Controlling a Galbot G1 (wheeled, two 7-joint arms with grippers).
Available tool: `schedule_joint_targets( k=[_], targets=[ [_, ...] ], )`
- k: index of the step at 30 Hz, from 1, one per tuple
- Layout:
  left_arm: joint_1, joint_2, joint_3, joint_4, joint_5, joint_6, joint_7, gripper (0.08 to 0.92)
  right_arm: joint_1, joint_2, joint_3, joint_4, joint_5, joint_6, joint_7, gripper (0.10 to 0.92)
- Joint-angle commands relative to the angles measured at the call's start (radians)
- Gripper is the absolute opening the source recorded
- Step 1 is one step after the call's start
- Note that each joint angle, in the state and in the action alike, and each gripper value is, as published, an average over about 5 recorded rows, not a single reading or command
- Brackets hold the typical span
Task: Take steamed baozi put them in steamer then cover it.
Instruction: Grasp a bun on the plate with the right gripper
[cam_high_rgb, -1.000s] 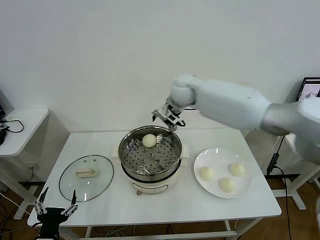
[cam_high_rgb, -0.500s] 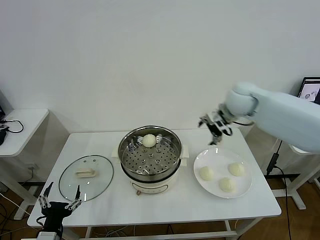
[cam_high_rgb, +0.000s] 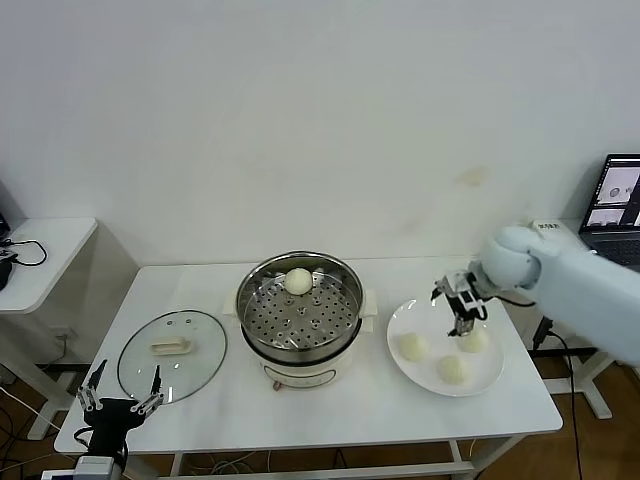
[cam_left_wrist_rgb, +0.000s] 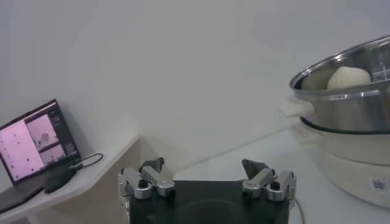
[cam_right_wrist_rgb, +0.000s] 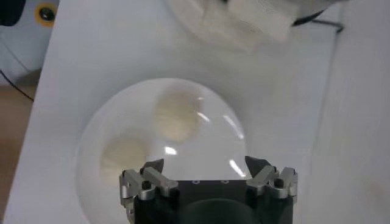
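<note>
At centre of the head view, on the white table (cam_high_rgb: 300, 410), the steamer (cam_high_rgb: 300, 310) stands uncovered with one of the steamed baozi (cam_high_rgb: 299, 281) on the far part of its perforated tray. Three more buns lie on the white plate (cam_high_rgb: 410, 375) at right of frame — one toward the plate's left (cam_high_rgb: 413, 346), one at its lower middle (cam_high_rgb: 453, 369), one at its right (cam_high_rgb: 476, 339), partly behind the arm.

Right gripper (cam_high_rgb: 462, 312) hangs over the plate, fingers spread and empty; its wrist view looks straight down on the plate with two buns showing beyond the fingertips. Left gripper (cam_high_rgb: 118, 403) sits parked at lower left of frame, off the table's near corner, fingers spread, nothing in them.

Glass lid (cam_high_rgb: 172, 355) rests flat on the table left of the steamer, well apart from the right gripper.

Step in hand, as I read it: fetching the second bun — one in, three to go. Next move calls for lowering squarely over one bun so the fingers straddle it, then a soft close; the dough looks yielding and could dent or roll against its neighbours.
</note>
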Motion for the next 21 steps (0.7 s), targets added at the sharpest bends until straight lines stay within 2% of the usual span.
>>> schedule_joint_targets(
  k=[1,9,21],
  targets=[
    [-0.002,-0.004,-0.005,0.002,-0.002,0.007,0.000,0.823,-0.197,0.072,0.105,-0.087,-0.064,-0.008,-0.001,0.823],
    [0.013,-0.011,-0.014,0.004,0.002,0.003,-0.002,0.823,-0.232,0.170,0.120,-0.173,-0.093,-0.001,0.013,0.823],
    [0.012,-0.015,-0.016,0.006,0.006,0.002,-0.003,0.823,-0.245,0.238,0.140,-0.258,-0.122,0.000,0.033,0.823]
  ],
)
